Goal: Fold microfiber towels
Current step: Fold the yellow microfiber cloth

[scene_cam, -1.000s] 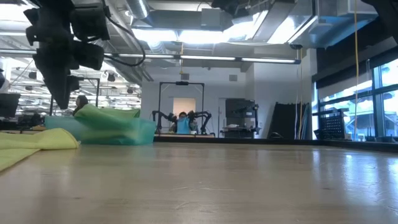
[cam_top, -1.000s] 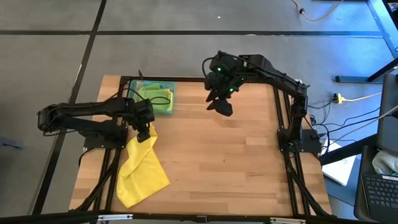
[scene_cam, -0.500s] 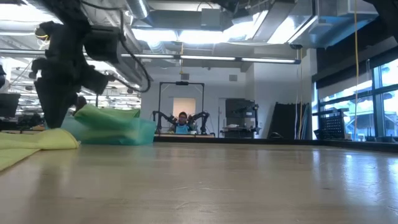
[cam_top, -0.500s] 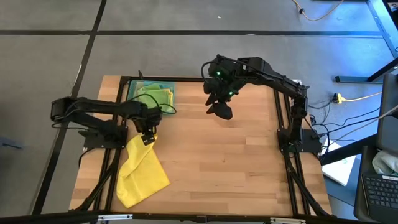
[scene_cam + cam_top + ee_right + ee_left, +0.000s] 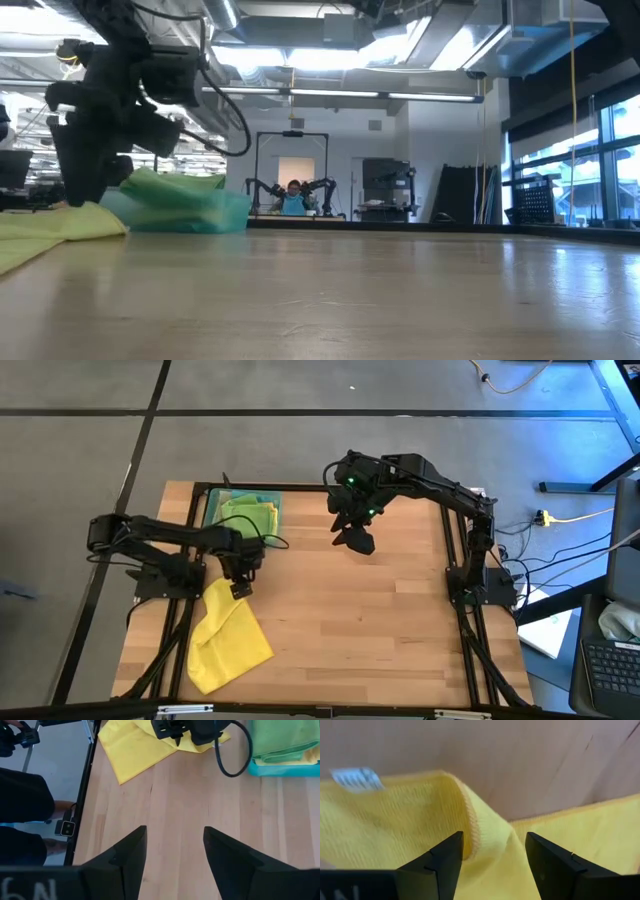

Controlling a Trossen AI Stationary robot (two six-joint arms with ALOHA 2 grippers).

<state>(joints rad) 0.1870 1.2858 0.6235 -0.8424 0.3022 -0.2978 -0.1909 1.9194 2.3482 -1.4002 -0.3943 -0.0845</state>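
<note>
Left pincer (image 5: 239, 582) hangs released over the yellow towel's (image 5: 228, 638) hemmed corner at the table's (image 5: 360, 620) left edge; limp, light cloth, best pinched there; right pincer (image 5: 357, 540) waits released.

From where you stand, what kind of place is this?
Probably a robotics lab or workshop in a big open hall. Another arm rig stands far behind the wooden table, bare ducts run overhead, and cables trail across the floor.

One yellow towel (image 5: 228, 636), one teal tray (image 5: 213, 506) of green towels (image 5: 246, 514), two arms
</note>
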